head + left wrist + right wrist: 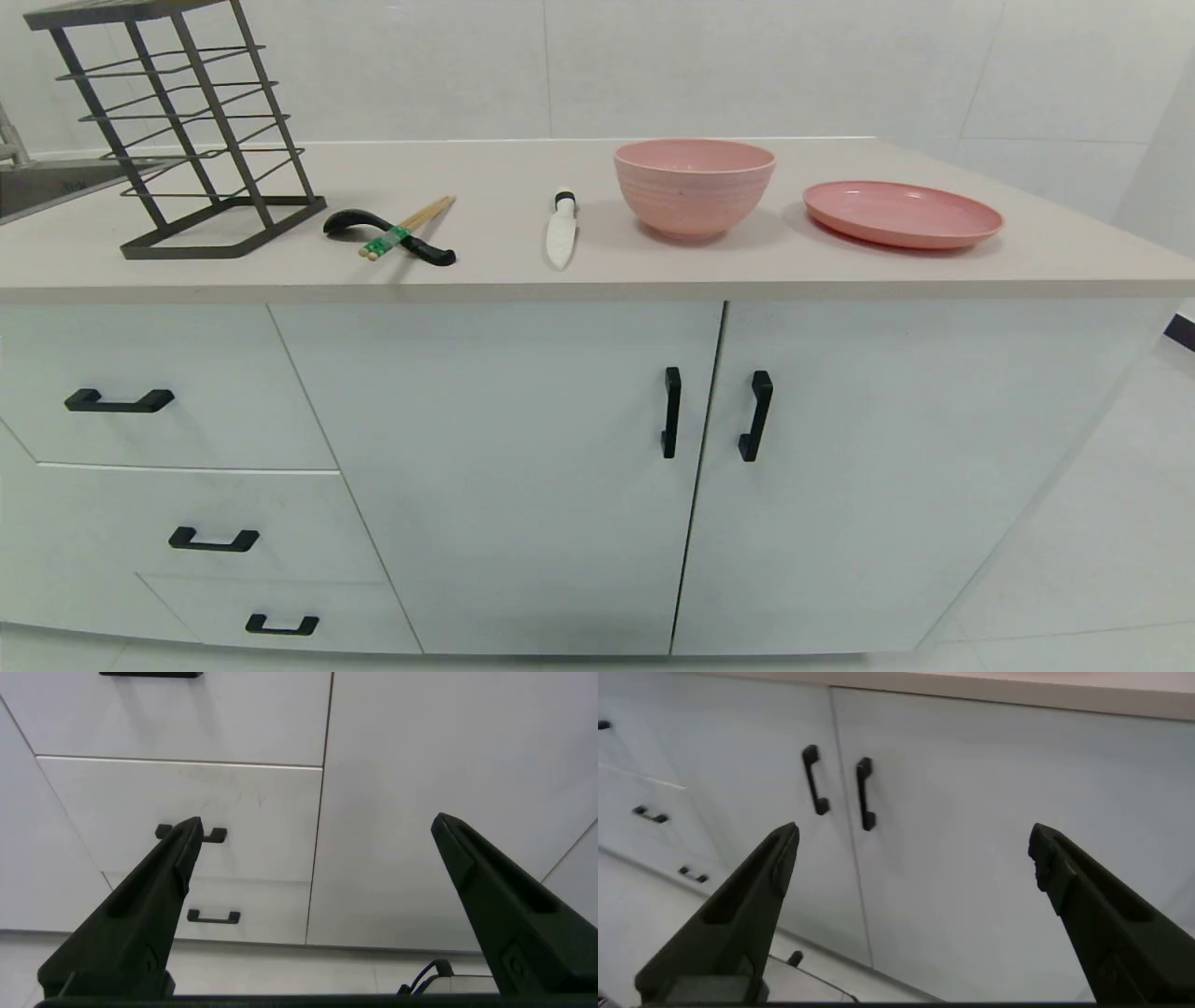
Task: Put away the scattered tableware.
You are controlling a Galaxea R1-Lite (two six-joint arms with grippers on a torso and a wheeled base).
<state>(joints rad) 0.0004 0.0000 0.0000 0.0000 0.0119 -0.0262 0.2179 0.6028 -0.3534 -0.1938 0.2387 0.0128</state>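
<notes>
Tableware lay scattered along the table (747,266), none of it put away: a pink bowl (694,187) and a pink plate (902,213) toward the right, a white knife (561,231) near the middle, and a pair of chopsticks (406,227) lying across the handle of a black spoon (387,232) just beside the wire rack (182,131).

From where I stood, the job looked to be at its very start. The left hand (318,826) hung low with its fingers spread wide and nothing between them, facing the drawer fronts (177,812). The right hand (913,833) was likewise wide apart and empty, facing the paired cupboard doors (579,467).

The next move, I judged, called for lifting an arm to table height and settling over one piece. The thin knife and chopsticks would need a careful pinch off the flat surface.

Whether things belonged in the rack or in a cupboard I could not tell. The doors were closed, hiding their insides. The rack's top and the sink (56,182) at the far left were cut off, and I could not tell whether the knife wore a sheath.
</notes>
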